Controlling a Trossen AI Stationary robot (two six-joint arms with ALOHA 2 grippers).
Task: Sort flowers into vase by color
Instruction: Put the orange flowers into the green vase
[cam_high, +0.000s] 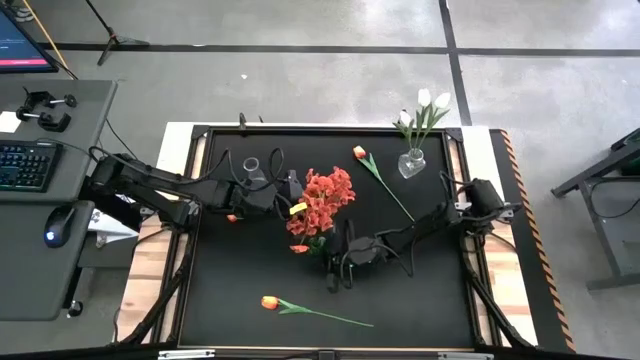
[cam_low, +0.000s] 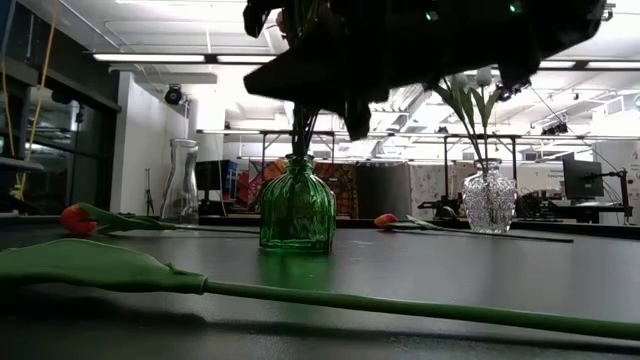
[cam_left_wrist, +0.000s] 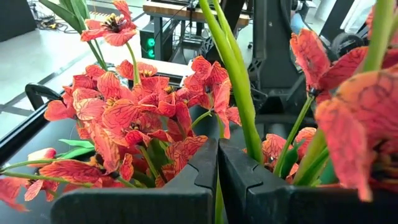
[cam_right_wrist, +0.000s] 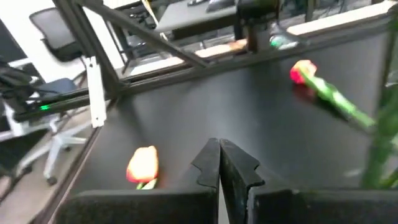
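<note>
Even, diffuse light falls from above in the high view; the matte black tabletop (cam_high: 420, 270) shows almost no shadows or glare, and the picture is sharp to its edges. The low view is strongly backlit: long ceiling light strips (cam_low: 170, 57) and a bright white ceiling burn out, leaving the dark arm housing (cam_low: 420, 45) overhead a silhouette. The ribbed green glass vase (cam_low: 297, 212) glows where light passes through it, and the clear cut-glass vase (cam_low: 488, 200) sparkles. The thick green stem (cam_low: 300, 290) nearest the lens is soft. In the left wrist view the red-orange veined blossoms (cam_left_wrist: 134, 112) are crisp centrally, blurred at the right edge. The right wrist view is smeared throughout.
</note>
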